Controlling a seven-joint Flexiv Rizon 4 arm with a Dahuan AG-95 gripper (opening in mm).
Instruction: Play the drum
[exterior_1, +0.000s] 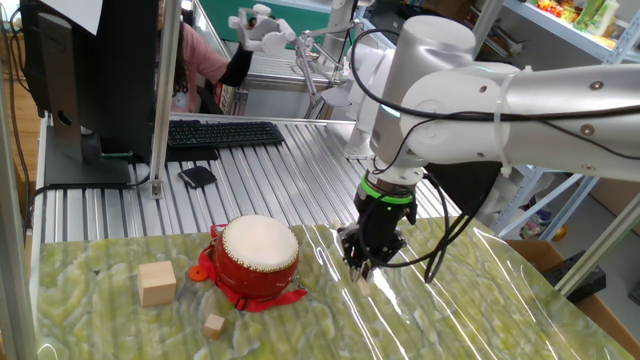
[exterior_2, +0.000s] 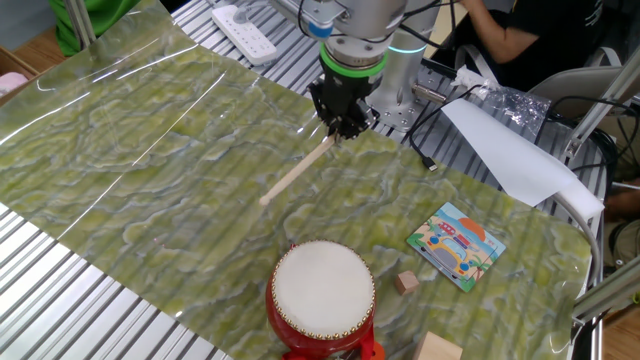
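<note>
Two wooden cubes sit toward the left edge of the green marbled mat in one fixed view: a larger cube near that edge and a smaller cube closer to the front edge. Just right of them stands the drum, red-bodied with a cream-white head, studs round the rim and a red ribbon spread beneath it, upright on the mat between the left edge and the middle. Right of the drum, and apart from it, the gripper hangs from the white arm, pointing straight down near the middle of the mat. Behind the mat, on the ribbed metal tabletop, lies a black keyboard.

From the other fixed view, the gripper is near the far edge of the mat, its jaws clenched on the upper end of a thin wooden stick. The stick slants down toward the mat's middle, and its lower end is well apart from the drum at the near edge. Right of the drum lie a small cube and a picture card.
</note>
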